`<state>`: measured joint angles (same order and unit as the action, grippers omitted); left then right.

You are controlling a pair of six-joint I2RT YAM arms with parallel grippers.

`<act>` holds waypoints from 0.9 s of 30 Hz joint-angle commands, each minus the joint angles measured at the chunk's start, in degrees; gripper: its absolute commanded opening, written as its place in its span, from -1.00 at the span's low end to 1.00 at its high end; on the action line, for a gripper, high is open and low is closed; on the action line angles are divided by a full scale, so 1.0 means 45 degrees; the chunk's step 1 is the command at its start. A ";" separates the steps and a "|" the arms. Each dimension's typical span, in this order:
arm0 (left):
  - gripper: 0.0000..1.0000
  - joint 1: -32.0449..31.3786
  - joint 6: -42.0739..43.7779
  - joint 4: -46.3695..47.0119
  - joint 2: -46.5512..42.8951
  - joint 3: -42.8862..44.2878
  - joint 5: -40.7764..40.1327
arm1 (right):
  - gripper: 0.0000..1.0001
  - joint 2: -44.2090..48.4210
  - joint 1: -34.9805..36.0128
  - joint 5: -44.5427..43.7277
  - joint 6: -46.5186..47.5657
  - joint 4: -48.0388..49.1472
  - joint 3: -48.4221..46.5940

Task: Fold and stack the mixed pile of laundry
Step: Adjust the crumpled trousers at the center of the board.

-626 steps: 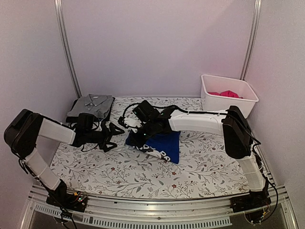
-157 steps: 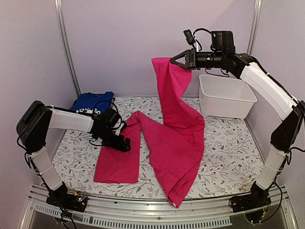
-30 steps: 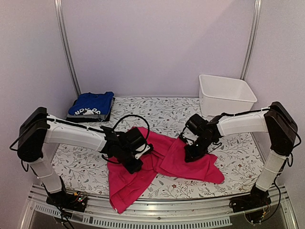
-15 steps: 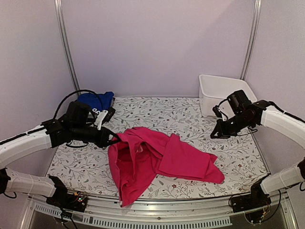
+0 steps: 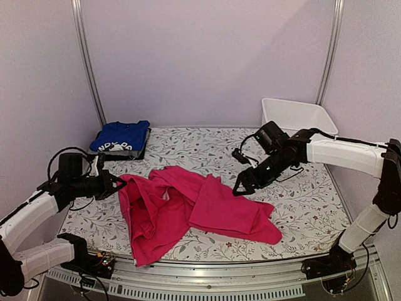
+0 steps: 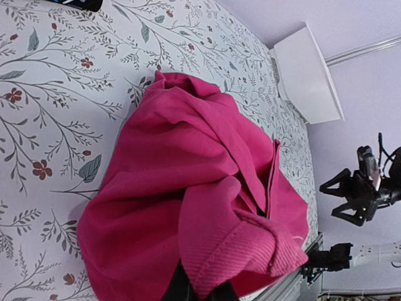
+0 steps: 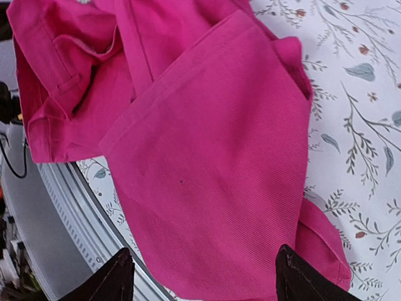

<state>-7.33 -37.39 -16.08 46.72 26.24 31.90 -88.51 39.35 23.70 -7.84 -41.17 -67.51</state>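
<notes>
- The large magenta-pink cloth garment (image 5: 200,210) lies crumpled on the floral table covering (image 5: 301,207); the folded royal-blue garment (image 5: 122,137) sits at the far left.
- The left gripper (image 5: 117,183) is clenched on the pink hem; the right gripper (image 5: 240,187) hovers released above the garment.
- Advice: the right gripper should take the opposite edge; then both pull apart, low, to flatten it.

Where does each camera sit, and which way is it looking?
Top external: above and behind the robot, looking down at the table; left gripper and right gripper show.
Left wrist: on the left arm, looking along the pink garment toward the bin; left gripper pinching cloth.
Right wrist: on the right arm, looking down at the garment; right gripper open.
Shared: all three see the pink garment.
</notes>
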 commanded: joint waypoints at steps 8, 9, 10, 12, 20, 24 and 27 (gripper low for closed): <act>-1.00 0.0550 -0.1546 0.1779 0.1113 -0.0127 0.0589 | 0.95 -0.5419 0.4088 -0.3619 0.3014 -0.0758 -0.4285; -1.00 0.0555 -0.1588 0.1861 0.1204 -0.0128 0.0626 | 0.97 -0.5851 0.4297 -0.3987 0.3012 -0.0925 -0.4648; -1.00 0.0572 -0.1594 0.1890 0.1274 -0.0095 0.0628 | 0.98 -0.6558 0.4518 -0.4509 0.2923 -0.1088 -0.4950; -1.00 0.0589 -0.1562 0.1849 0.1349 -0.0037 0.0613 | 0.98 -0.7504 0.4956 -0.6103 0.2865 -0.1349 -0.5280; -1.00 0.0896 -0.1029 0.0248 0.1605 0.0631 -0.0640 | -0.82 -0.7615 0.3893 -0.5887 0.0658 -0.1595 -0.2886; -1.00 0.1412 -0.1165 0.0002 0.1690 0.0813 -0.1126 | -1.00 -0.4912 0.2625 -0.4248 -0.0268 -0.1521 -0.0406; -1.00 0.1919 -0.1230 -0.0128 0.1897 0.0992 -0.1394 | -1.00 -0.2167 0.1779 -0.2992 -0.1041 -0.1664 0.1132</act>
<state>-2.28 -43.11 -15.77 54.37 27.97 30.13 -109.43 52.21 3.01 -5.50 -38.13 -71.59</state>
